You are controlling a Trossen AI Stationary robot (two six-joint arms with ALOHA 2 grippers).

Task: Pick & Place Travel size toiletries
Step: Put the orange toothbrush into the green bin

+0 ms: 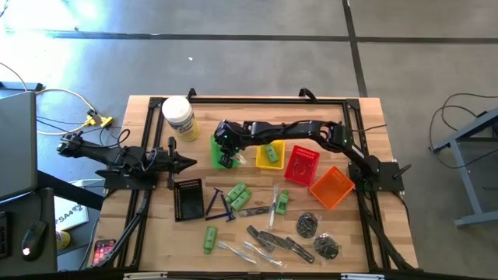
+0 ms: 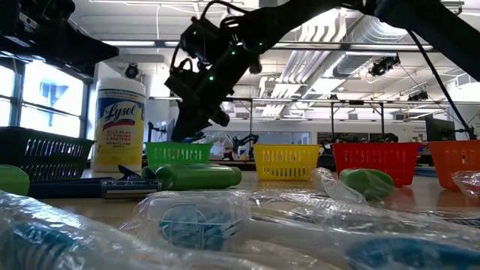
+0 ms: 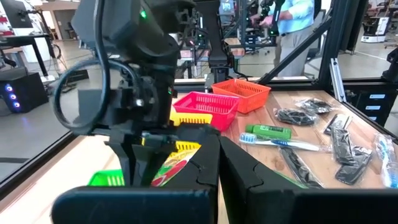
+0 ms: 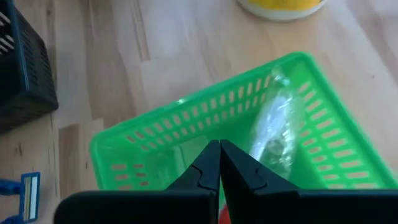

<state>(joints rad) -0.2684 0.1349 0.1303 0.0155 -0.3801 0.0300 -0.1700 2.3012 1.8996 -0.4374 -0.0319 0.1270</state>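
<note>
Right now right end effector (image 4: 219, 163) clenched, empty, above green mesh basket (image 1: 220, 152); clear slim packet (image 4: 273, 134) lies inside. Lift straight clear; remaining toiletries scattered at 6 o'clock of table (image 1: 148, 245). Left end effector (image 1: 189, 162) clenched, waiting at 9 o'clock.

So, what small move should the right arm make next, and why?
Probably lift the right gripper away. Its fingers are shut and hold nothing above the green basket, where a clear packet already lies. More toiletries wait on the table.
</note>
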